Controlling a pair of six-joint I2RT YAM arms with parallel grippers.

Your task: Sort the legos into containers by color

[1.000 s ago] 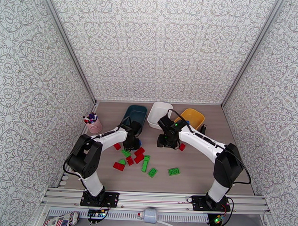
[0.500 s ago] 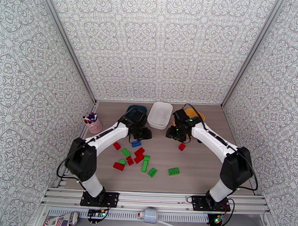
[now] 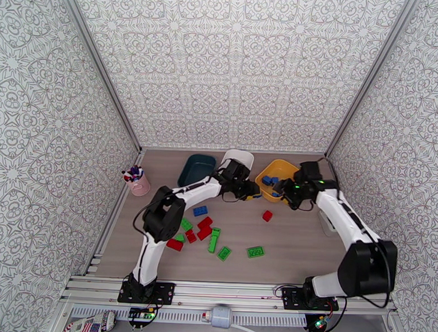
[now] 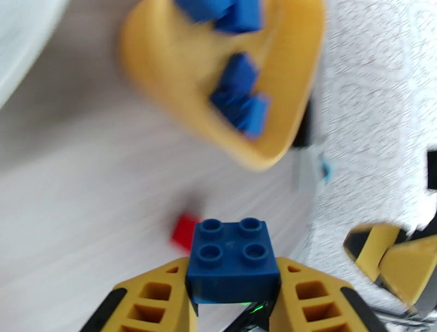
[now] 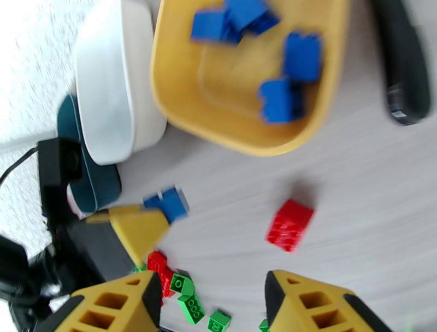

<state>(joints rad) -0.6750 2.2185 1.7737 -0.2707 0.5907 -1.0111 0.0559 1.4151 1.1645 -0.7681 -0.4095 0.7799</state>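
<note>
Now left claw (image 4: 234,285) pinches 1 blue brick (image 4: 232,248) at 8 o'clock of yellow tray (image 3: 288,170); right claw (image 5: 213,297) spread, empty, near that tray.

White arm links (image 3: 189,192), black joints (image 3: 163,214), yellow cut-out claw fingers (image 4: 153,297).

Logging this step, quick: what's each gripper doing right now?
Left gripper: shut on a blue square lego.
Right gripper: open, holding nothing.
</note>
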